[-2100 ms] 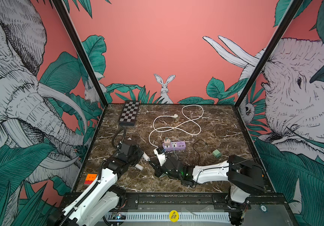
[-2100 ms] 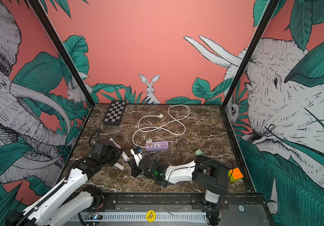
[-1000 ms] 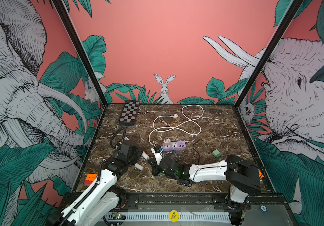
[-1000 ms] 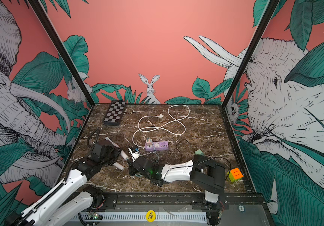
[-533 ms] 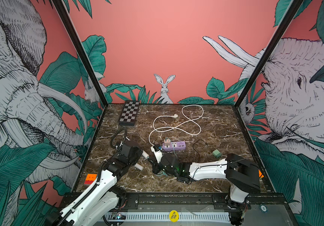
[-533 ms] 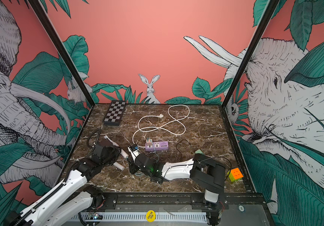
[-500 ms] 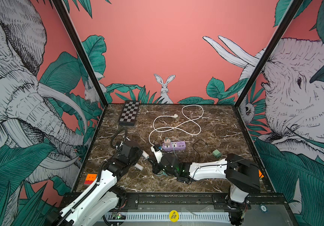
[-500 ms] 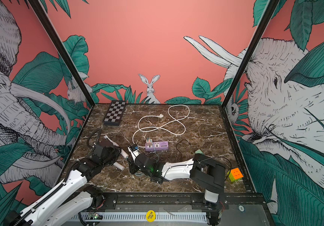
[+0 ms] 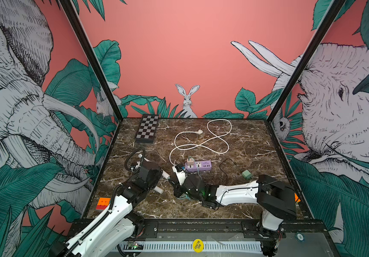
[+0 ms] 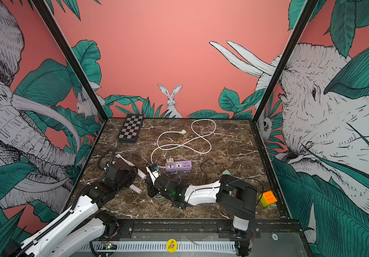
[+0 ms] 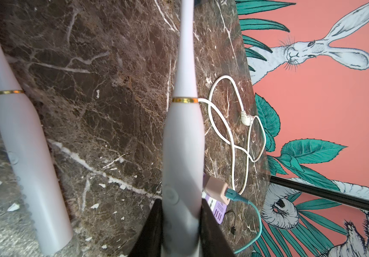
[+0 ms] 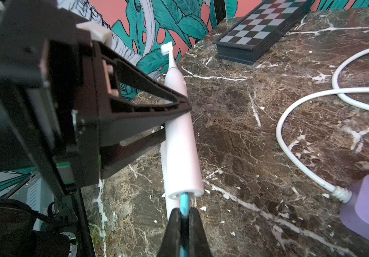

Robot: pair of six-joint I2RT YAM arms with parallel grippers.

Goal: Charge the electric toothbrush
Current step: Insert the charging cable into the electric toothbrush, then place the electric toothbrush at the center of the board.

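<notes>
- Left wrist view: left gripper (image 11: 181,207) is clamping the toothbrush (image 11: 184,138) mid-handle, holding it clear of the table (image 11: 112,89).
- Right gripper (image 12: 184,212) is pinching the teal plug (image 12: 184,200) tight at the toothbrush's base.
- Handle is looking light, stiff and slippery, favouring that middle hold.

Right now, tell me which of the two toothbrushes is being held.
The toothbrush clamped in the left end effector; the right end effector holds a teal plug at its base. The other toothbrush lies free on the table.
</notes>
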